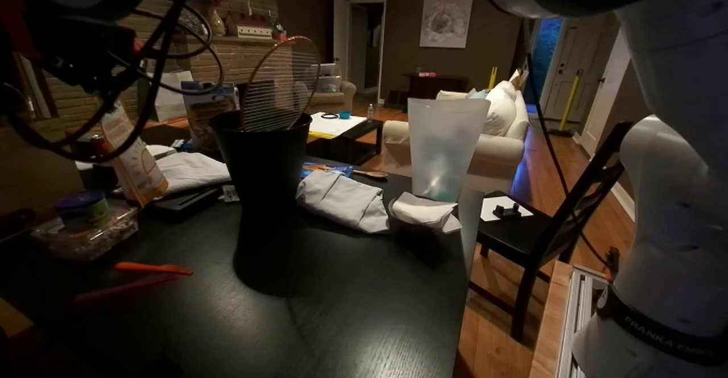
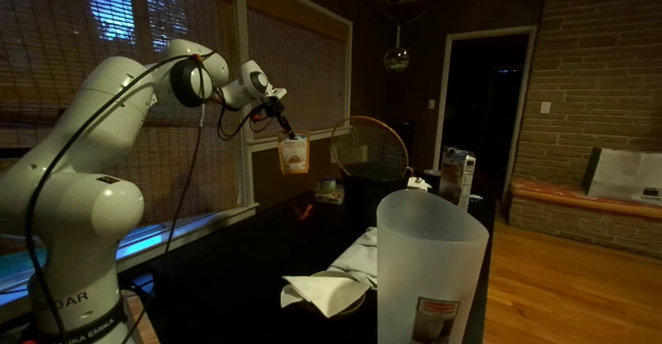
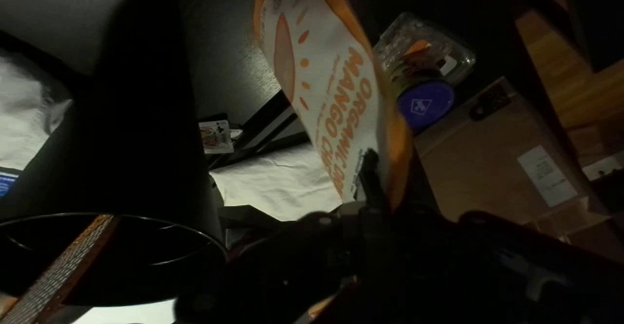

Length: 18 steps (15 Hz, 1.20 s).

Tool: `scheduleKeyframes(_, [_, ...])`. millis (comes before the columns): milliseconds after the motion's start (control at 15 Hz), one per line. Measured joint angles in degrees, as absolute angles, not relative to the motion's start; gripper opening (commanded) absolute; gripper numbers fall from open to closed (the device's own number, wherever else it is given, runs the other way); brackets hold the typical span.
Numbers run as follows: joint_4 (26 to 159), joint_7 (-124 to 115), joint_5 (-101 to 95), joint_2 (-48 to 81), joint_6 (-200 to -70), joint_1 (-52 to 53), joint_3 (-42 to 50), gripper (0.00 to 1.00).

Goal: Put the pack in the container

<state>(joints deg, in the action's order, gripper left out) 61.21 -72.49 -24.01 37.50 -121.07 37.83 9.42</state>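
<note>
Clasping one pack (image 2: 295, 156), one gripper (image 2: 292, 136) hovers; two bins (image 1: 261, 165) (image 1: 446, 148) stand.

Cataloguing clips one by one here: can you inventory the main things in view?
Table: 1, black, foreground
Pack: 1, white and orange, held off the table
Tall bin: 1, black, on table
Racket: 1, orange-framed, standing in tall bin
Frosted bin: 1, translucent white, at table edge
Cloths: 2, pale grey, either side of tall bin
Bowl: 1, dark, on table
Napkin: 1, off-white, draped over bowl
Clear tub: 1, transparent, on table
Lidded tub: 1, purple-topped, on clear tub
Carton: 1, blue and tan, near tall bin
Slim items: 2, orange and dark red, on table
Chair: 1, black, beside table
Sofa: 1, cream, background
Arm: 1, white, over table
Gripper: 1, black, shut on pack's top
</note>
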Motion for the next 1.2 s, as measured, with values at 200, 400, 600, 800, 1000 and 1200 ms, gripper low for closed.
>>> scheduleKeyframes(200, [61.2,-72.2,-24.0,37.9,-121.1,37.5,9.2,0.02])
scheduleKeyframes(400, [61.2,-72.1,-24.0,38.9,-121.5,36.9,9.2,0.02])
scheduleKeyframes(600, [61.1,-72.1,-24.0,38.9,-121.5,37.0,9.2,0.02])
scheduleKeyframes(800, [61.1,-72.1,-24.0,38.9,-121.5,37.0,9.2,0.01])
scheduleKeyframes(1000, [59.9,-77.4,-25.0,38.9,-121.7,37.7,11.5,0.01])
scheduleKeyframes(1200, [58.4,-83.6,-26.1,36.8,-120.9,38.5,14.9,0.01])
